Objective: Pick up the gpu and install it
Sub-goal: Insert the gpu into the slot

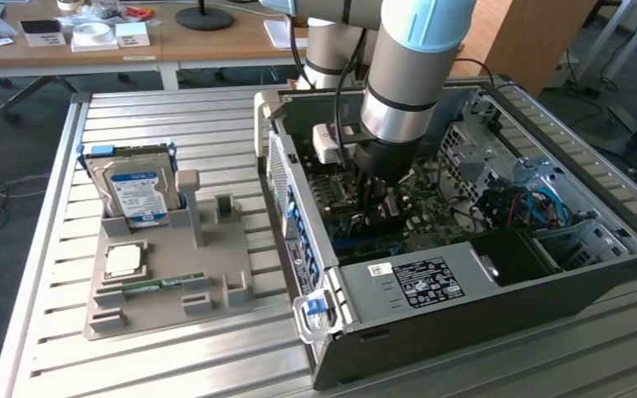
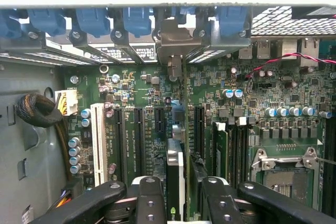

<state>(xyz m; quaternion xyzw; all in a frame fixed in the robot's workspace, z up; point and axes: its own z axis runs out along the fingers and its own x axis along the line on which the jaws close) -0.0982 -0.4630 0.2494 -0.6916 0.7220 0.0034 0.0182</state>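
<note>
End effector: black and two-fingered, my end effector (image 2: 182,203) is closed to a middling width on the gpu, with one finger (image 2: 149,200) on each face.
Gpu: the thin, flat, dark gpu (image 2: 175,177) stands on edge in my grip. It sits among the long expansion slots, and its silver-beige bracket (image 2: 176,43) is up at the rear slot openings. I cannot tell whether it is seated.
Latches: blue plastic latches (image 2: 137,20) line the rear wall beside that bracket.
Motherboard: the green motherboard (image 2: 252,93) lies directly beneath the card.
Case: I reach into the open dark grey computer case (image 1: 440,286), which lies on its side on the slatted metal bench (image 1: 163,116).
Holder: a grey moulded holder (image 1: 163,311) sits at the exterior view's left of the case. It carries an upright silver hard drive with a blue-white label (image 1: 136,195) and a flat green RAM stick (image 1: 158,286).
</note>
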